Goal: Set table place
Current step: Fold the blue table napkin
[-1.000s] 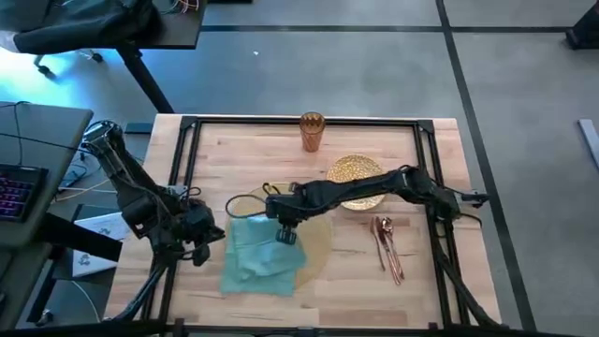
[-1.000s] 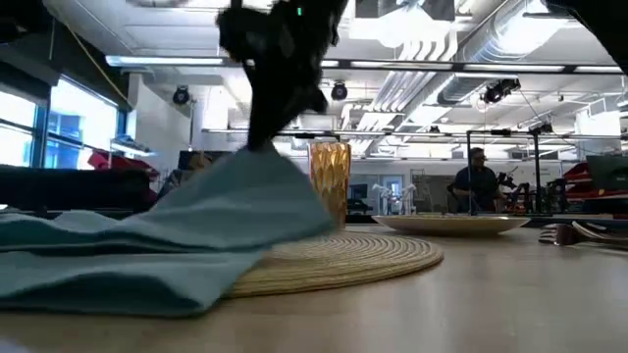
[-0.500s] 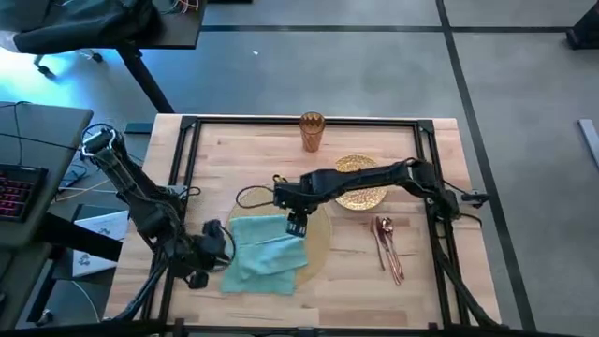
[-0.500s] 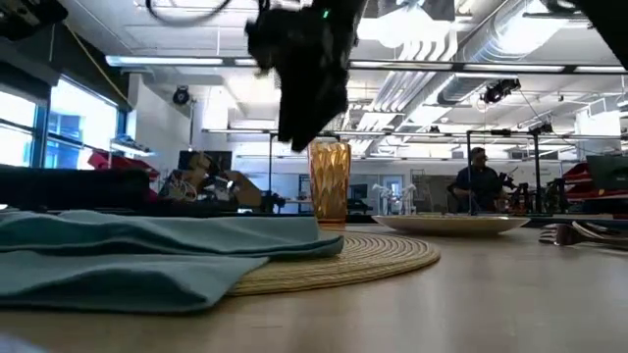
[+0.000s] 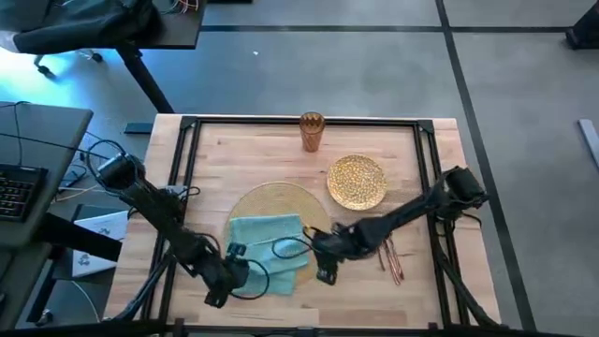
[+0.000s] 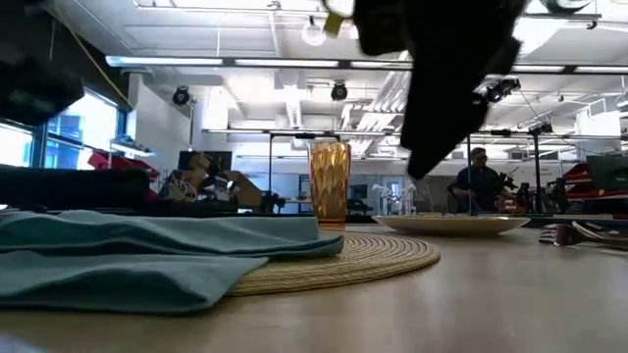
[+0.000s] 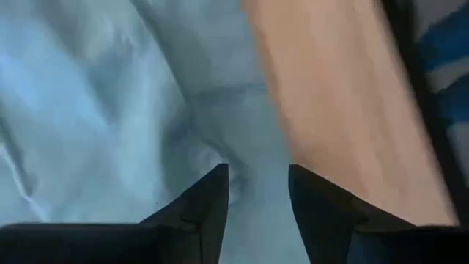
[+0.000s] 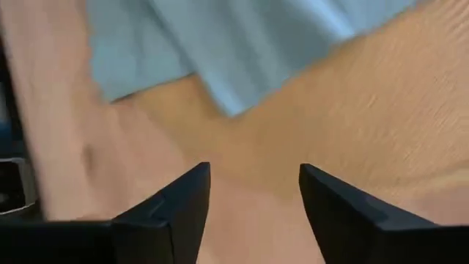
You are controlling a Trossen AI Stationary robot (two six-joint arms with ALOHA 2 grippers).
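A teal napkin lies crumpled and flat, its far part on the round pale-gold placemat and its near part on the wooden table. My left gripper hovers open over the napkin's near left edge. My right gripper hovers open over bare wood just right of the napkin's near right corner. In the low view both grippers are raised off the table. The gold plate and the amber cup stand farther back.
Copper and silver cutlery lies right of the placemat, partly under my right arm. A black rail frame runs around the tabletop. Bare wood lies along the near edge. A grey desk with a keyboard stands off to the left.
My right gripper has let go of the napkin, which it held lifted; the napkin has dropped flat onto the placemat. That gripper has then gone toward the near right. My left gripper has moved toward the near edge and right, to the napkin's near left edge.
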